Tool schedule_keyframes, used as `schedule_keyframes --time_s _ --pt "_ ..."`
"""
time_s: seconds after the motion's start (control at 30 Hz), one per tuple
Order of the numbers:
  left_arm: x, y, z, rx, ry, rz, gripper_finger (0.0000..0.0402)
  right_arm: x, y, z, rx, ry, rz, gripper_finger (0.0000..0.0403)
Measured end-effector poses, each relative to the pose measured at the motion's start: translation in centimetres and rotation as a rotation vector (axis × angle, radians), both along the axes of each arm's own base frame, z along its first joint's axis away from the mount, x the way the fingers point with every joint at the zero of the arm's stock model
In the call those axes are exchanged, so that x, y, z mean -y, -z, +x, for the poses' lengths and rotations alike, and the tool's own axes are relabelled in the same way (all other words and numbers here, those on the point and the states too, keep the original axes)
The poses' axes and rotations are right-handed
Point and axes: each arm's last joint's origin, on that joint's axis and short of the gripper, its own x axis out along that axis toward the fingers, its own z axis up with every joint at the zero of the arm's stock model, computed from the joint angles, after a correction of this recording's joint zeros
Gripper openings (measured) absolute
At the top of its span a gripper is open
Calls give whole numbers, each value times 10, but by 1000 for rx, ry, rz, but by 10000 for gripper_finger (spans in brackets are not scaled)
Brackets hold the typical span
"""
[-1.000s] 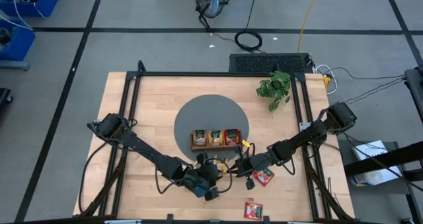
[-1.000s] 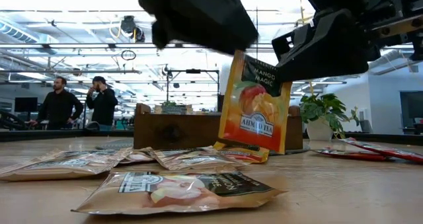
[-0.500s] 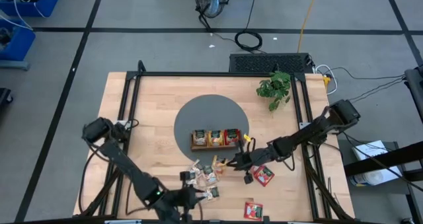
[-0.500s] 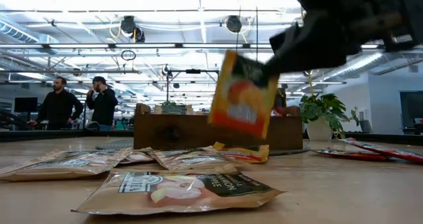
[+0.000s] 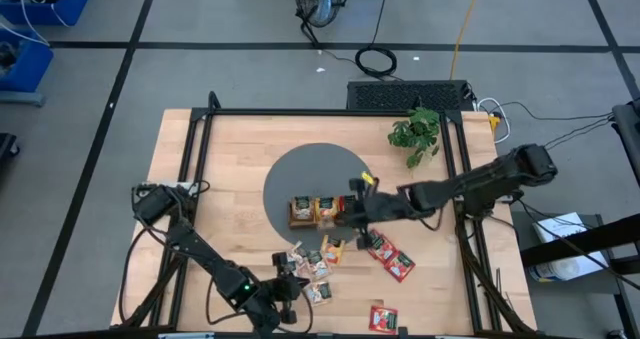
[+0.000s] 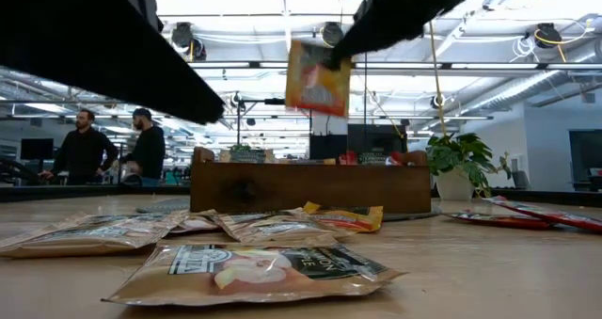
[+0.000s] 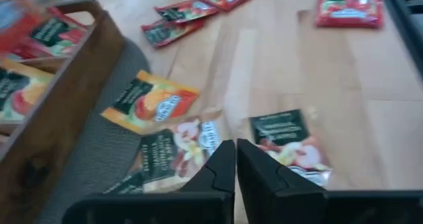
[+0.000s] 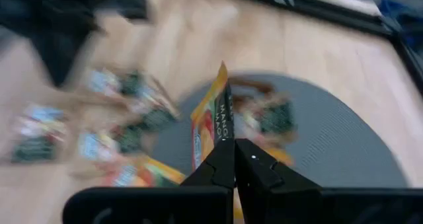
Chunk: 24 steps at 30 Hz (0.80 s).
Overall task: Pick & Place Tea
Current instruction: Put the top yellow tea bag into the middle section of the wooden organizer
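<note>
The right gripper [image 5: 345, 214] pinches an orange tea packet [image 6: 317, 77] by its top edge, hanging in the air above the wooden tray [image 5: 325, 212] at the front of the grey mat [image 5: 300, 177]. A second ago this packet hung lower, just beside the loose packets [image 5: 310, 261] near the table's front edge. The left gripper [image 5: 290, 291] is empty, fingers pressed together, at the front edge; it has withdrawn from the pile and closed.
</note>
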Motion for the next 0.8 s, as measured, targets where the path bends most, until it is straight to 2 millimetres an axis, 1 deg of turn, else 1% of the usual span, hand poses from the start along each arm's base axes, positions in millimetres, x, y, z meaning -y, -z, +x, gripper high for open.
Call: schedule_keyframes --time_s 0.07,0.17,0.33,0.47,0.6,0.8 --pt "1 0 0 -5 10 -13 31 11 -3 8 -30 6 -1 0" --pt "1 0 -1 -14 19 -14 39 25 3 15 -73 -4 32 0" --pt "2 0 -2 -16 22 -10 41 42 26 26 -146 38 39 0" --pt "2 0 -2 -15 22 -11 42 46 42 34 -178 46 43 0" --pt "2 0 -2 -15 22 -11 42 50 56 37 -224 57 40 0" --pt "2 0 -2 -20 27 -13 42 50 64 40 -249 44 17 0"
